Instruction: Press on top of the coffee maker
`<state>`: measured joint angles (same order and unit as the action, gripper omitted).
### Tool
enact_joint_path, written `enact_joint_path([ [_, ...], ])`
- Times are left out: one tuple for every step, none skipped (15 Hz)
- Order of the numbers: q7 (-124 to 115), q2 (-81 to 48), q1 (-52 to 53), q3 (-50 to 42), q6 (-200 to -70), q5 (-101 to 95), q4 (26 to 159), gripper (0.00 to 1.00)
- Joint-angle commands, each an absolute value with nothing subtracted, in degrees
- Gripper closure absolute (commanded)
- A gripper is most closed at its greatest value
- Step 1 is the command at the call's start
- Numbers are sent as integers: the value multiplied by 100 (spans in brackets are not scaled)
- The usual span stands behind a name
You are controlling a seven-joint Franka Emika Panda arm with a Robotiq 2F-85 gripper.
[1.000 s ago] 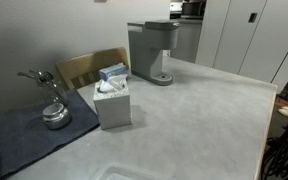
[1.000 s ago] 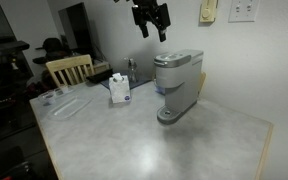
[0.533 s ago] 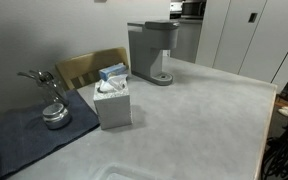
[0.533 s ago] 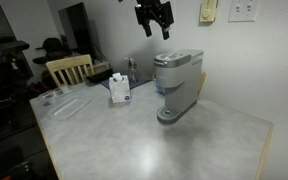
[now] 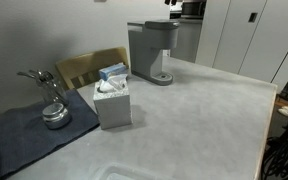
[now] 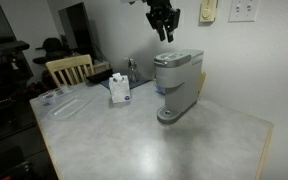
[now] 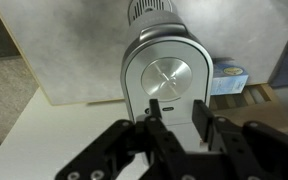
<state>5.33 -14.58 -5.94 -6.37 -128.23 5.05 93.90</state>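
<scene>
While it hangs in the air, the hand [image 6: 165, 35] points straight down. Its fingers [image 7: 208, 120] are parted by a narrow gap and grip nothing. Directly under the hand, with clear air between, is the coffee maker [image 6: 176, 82], a tall grey box upright on the tabletop [image 6: 134, 140]. The wrist view looks down on its rounded top, where a round silver disc shows just ahead of the fingertips and the drip base shows beyond that. No contact with the top is visible in any view.

Lower than the hand and off to one side, well apart from the machine, a grey tissue box [image 5: 113, 100] has a white tissue sticking up. It sits at the edge of a dark cloth [image 5: 29, 138]. Farther from the hand on the same cloth is a clear glass jar holding metal spoons. A wooden chair [image 5: 89, 66] stands behind the tissue box, against the tabletop's edge. About level with the hand, a white switch plate [image 6: 242, 10] is on the wall behind.
</scene>
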Motion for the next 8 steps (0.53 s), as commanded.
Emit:
enact_joint_path([
  [708, -1667, -726, -534, -12874, 635, 9164, 90],
  [718, -1692, -726, -526, -12871, 637, 9142, 97],
  [714, -1708, -722, -521, -12875, 625, 9142, 100],
  [713, -1719, -720, -514, -12865, 621, 9150, 100],
  [716, -1726, -718, -509, -12852, 618, 9151, 100],
  [721, -1728, -719, -504, -12843, 622, 9158, 100],
  [721, -1733, -718, -502, -12824, 612, 9155, 100],
  [715, -1742, -718, -501, -12804, 610, 9148, 100],
])
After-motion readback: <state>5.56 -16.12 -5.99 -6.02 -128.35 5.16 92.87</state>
